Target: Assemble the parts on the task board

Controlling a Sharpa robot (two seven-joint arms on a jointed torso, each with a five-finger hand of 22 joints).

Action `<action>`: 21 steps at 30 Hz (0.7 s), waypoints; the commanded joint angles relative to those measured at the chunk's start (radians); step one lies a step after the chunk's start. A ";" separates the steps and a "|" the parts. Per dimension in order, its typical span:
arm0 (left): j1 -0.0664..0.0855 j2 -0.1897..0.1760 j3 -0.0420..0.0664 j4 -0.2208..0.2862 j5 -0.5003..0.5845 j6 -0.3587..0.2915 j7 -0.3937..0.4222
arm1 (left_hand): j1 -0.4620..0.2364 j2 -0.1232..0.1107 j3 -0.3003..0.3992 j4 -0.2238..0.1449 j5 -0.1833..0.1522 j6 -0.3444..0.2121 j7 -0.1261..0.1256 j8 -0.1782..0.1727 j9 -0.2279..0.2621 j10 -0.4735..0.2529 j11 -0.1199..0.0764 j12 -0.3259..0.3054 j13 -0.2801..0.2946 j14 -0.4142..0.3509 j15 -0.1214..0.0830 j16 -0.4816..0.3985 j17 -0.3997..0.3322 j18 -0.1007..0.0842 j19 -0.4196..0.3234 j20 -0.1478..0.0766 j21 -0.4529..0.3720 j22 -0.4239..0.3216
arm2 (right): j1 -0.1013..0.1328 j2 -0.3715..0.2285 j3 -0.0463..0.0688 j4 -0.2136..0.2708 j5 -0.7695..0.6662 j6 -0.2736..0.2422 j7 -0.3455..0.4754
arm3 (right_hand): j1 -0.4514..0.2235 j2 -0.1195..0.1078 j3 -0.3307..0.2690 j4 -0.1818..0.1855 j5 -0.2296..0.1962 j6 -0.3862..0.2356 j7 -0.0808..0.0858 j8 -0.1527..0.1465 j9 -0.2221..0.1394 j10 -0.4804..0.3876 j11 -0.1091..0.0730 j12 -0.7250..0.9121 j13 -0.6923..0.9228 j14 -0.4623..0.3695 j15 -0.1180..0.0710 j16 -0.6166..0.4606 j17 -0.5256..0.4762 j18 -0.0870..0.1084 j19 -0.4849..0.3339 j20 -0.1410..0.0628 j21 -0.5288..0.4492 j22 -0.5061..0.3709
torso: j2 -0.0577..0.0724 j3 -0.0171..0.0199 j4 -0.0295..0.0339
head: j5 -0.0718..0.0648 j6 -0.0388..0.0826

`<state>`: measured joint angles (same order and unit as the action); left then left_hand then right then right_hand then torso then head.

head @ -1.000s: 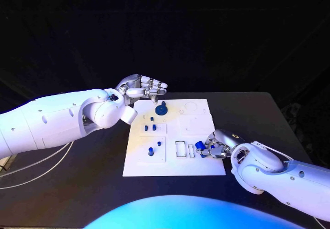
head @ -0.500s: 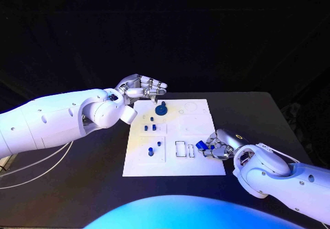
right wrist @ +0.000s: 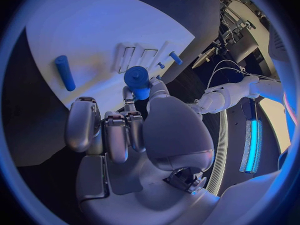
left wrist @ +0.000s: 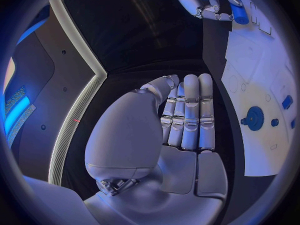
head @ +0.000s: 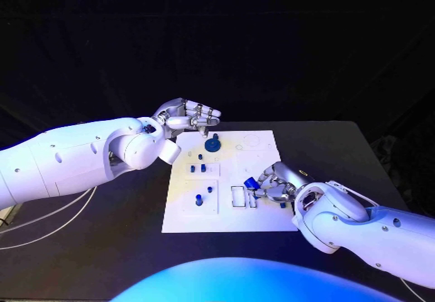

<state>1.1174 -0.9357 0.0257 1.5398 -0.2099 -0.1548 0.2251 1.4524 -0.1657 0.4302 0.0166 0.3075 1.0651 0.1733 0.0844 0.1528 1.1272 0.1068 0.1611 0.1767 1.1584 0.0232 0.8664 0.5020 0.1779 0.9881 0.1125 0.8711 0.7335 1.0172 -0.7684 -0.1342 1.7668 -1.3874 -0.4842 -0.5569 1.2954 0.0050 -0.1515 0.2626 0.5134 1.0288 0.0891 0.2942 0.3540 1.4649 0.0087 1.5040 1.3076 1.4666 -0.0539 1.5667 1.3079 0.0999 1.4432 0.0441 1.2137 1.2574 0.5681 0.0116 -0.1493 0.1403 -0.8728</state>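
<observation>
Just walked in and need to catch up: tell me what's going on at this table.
The robot is assembling small blue parts on the white task board. Its right hand pinches a blue part over the board's near right area, by the rectangular slots. Its left hand hovers at the board's far left corner, fingers together, holding nothing.

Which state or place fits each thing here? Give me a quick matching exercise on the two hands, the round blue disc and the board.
Things:
1. left hand
2. right hand
3. round blue disc
4. white board

States or places:
A. lies flat in the middle of the black table
B. holds a small blue part
C. sits on the board's far end
D. hovers at the board's far edge, holding nothing

Pairs: 1-D, 2-B, 3-C, 4-A
</observation>
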 commanded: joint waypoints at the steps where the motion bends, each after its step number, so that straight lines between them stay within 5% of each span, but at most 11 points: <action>1: 0.001 0.003 0.001 0.003 0.006 0.019 0.002 | -0.001 0.008 -0.005 0.002 0.002 -0.008 0.001 0.000 -0.002 -0.007 0.000 0.003 0.001 -0.008 0.002 -0.006 -0.002 0.007 -0.009 -0.001 -0.004 -0.001 | 0.000 0.022 -0.001 -0.014 0.061 0.044 0.008 | -0.020 0.007 -0.006 0.013 0.003 0.008 -0.012 0.007 0.034 0.053 -0.007 0.003 0.185 0.104 -0.009 0.004 0.263 -0.018 0.001 -0.002 -0.005 -0.001 | 0.001 0.0002 0.0006 | 0.002 0.000; 21: 0.001 0.002 0.001 0.005 0.006 0.015 0.005 | 0.001 0.009 -0.005 0.001 0.003 -0.009 0.000 0.000 -0.002 -0.008 -0.001 0.004 0.002 -0.009 0.001 -0.007 -0.002 0.007 -0.009 -0.001 -0.005 -0.001 | 0.000 0.083 -0.002 -0.065 0.083 0.142 0.003 | -0.087 0.023 -0.042 0.025 -0.014 0.028 -0.023 0.027 0.068 0.052 -0.016 -0.003 0.184 0.104 -0.015 0.004 0.263 -0.017 0.000 -0.006 -0.012 0.000 | 0.000 0.0006 -0.0007 | 0.013 0.000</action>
<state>1.1174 -0.9351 0.0257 1.5413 -0.2097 -0.1517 0.2227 1.4524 -0.1657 0.4302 0.0166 0.3075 1.0650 0.1733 0.0844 0.1516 1.1273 0.1068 0.1611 0.1776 1.1584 0.0232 0.8664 0.5011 0.1778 0.9844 0.1089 0.8712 0.7336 1.0172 -0.6874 -0.1366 1.7040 -1.3081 -0.3816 -0.5561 1.2180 0.0288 -0.1876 0.2858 0.5049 1.0339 0.0841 0.3153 0.4199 1.4649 0.0016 1.5040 1.3075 1.4666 -0.0610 1.5667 1.3077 0.0998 1.4431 0.0442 1.2052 1.2574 0.5683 0.0118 -0.1499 0.1499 -0.8728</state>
